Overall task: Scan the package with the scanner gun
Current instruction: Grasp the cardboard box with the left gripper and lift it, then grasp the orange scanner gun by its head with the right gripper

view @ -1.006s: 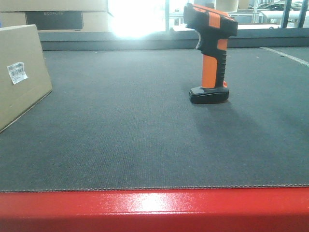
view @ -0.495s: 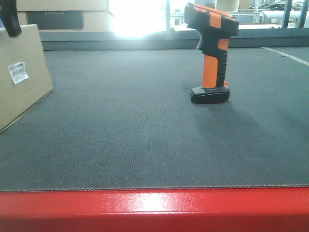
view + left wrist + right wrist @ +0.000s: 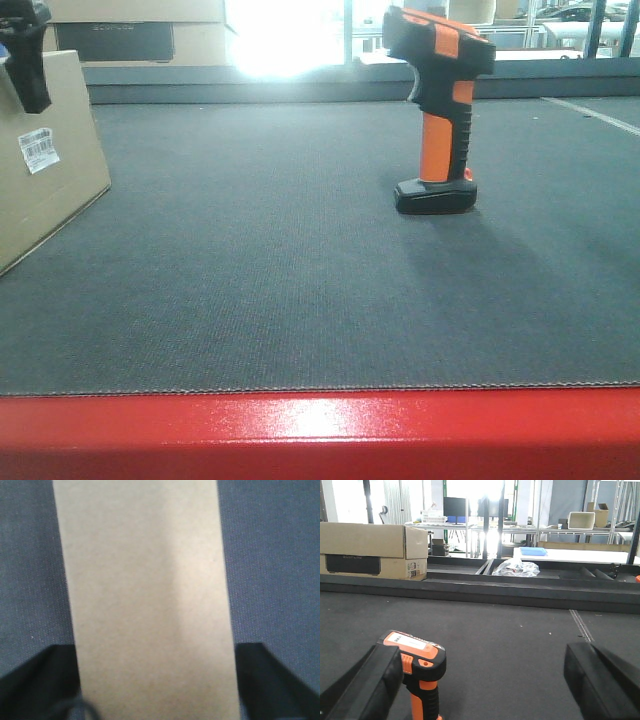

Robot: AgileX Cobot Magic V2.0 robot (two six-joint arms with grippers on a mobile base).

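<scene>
The package (image 3: 50, 170), a plain tan cardboard box bearing a white barcode label (image 3: 38, 150), sits closed at the left edge of the dark grey woven mat (image 3: 250, 280) in the front view. One dark robot finger (image 3: 27, 60) overlaps its top corner, and an orange-and-black scanner gun (image 3: 437, 110) stands upright well to the right. The left wrist view adds the left gripper (image 3: 155, 647) spread wide astride the package; whether it touches cannot be told. The right wrist view shows the right gripper (image 3: 480, 680) gaping and empty, the scanner gun just beside one finger.
</scene>
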